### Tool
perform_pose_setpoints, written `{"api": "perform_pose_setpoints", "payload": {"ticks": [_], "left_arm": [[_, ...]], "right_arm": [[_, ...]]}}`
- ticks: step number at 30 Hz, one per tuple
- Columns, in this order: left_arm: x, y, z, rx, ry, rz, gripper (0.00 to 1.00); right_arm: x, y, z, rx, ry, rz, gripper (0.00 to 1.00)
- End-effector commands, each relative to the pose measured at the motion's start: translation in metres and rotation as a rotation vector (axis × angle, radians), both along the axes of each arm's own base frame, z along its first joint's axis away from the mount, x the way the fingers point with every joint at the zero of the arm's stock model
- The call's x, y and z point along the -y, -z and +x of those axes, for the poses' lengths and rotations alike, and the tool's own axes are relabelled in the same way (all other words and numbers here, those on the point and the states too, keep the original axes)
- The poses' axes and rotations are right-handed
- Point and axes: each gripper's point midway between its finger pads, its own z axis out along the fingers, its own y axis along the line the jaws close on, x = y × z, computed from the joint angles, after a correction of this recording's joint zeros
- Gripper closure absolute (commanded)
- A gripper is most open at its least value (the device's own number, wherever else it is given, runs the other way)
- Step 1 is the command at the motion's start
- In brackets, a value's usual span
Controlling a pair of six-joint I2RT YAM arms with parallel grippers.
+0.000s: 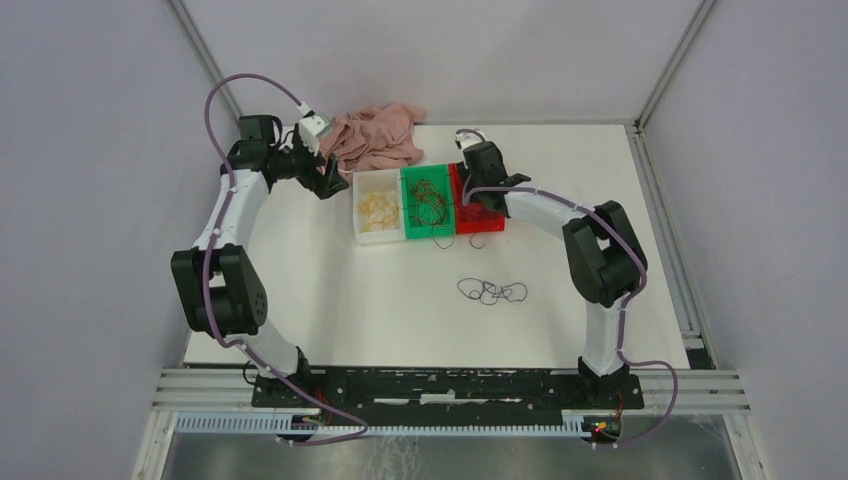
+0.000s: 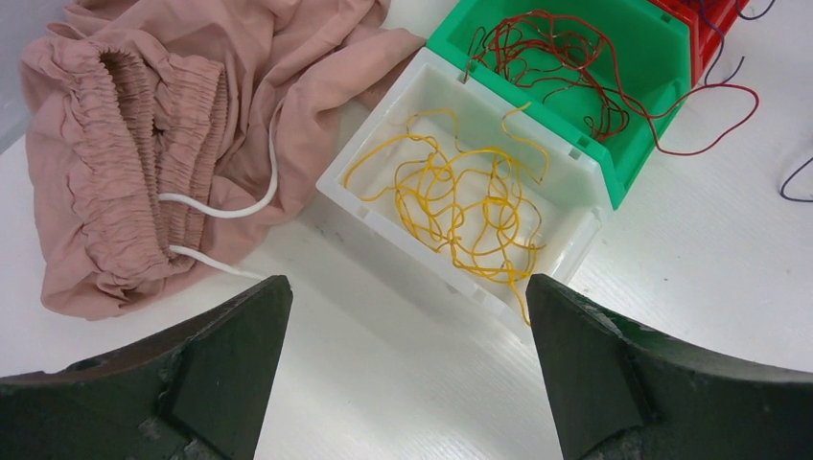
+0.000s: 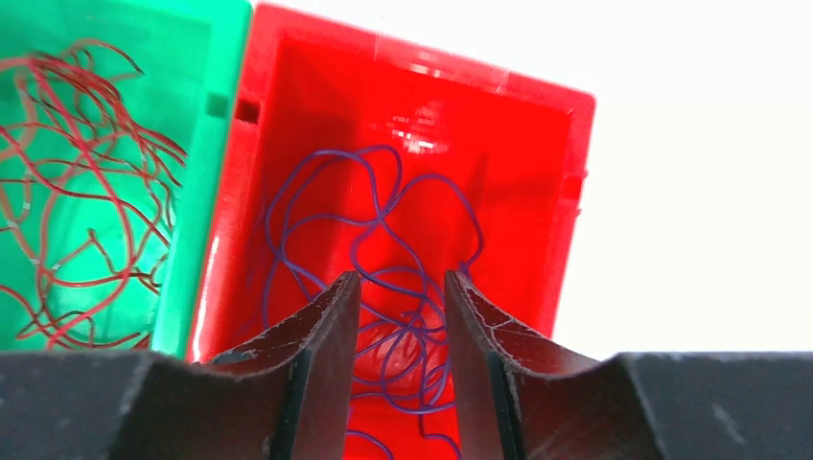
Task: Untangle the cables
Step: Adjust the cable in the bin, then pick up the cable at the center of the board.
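left pincer [image 2: 407, 287] gaped wide, empty | right pincer [image 3: 401, 280] stood partly open over purple cables [image 3: 379, 230] in red bin [image 3: 522, 192], gripping nothing

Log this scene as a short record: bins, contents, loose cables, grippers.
White plastic bin: curly yellow cables inside
Green plastic bin: curly red cables, one strand trailing out
Red plastic bin: thin purple cables
Loose: dark cable tangle on table, apart from bins
Left gripper: open, empty, near crumpled pink garment
Right gripper: jaws parted over red bin

High fixed view facing down, wrist views close — all share green bin [image 2: 615, 175]
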Motion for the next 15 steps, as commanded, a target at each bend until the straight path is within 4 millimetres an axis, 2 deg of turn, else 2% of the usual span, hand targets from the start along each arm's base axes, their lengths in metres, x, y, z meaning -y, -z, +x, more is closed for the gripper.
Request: {"api": "perform_pose_setpoints", "payload": {"ticks": [1,6,10,13,15], "left_arm": [[0.006,-0.033,-0.009,0.077,0.048,-0.020,0.01],[0.009,-0.046,-0.011,0.069,0.043,-0.049,0.01],[0.008,-0.055,-0.013,0.061,0.022,-0.056,0.01],[0.004,-0.062,-0.013,0.054,-0.019,-0.062,0.01],[0.002,-0.068,-0.013,0.053,-0.041,-0.072,0.01]], "right_arm": [[-0.005,-0.078,0.014,0.138,-0.033,0.027,0.55],[0.000,-0.093,0.010,0.142,-0.043,0.022,0.54],[0.005,-0.102,0.001,0.132,-0.043,0.019,0.48],[0.010,-0.114,-0.018,0.129,-0.042,0.057,0.44],[0.014,-0.123,-0.036,0.137,-0.032,0.099,0.36]]}}
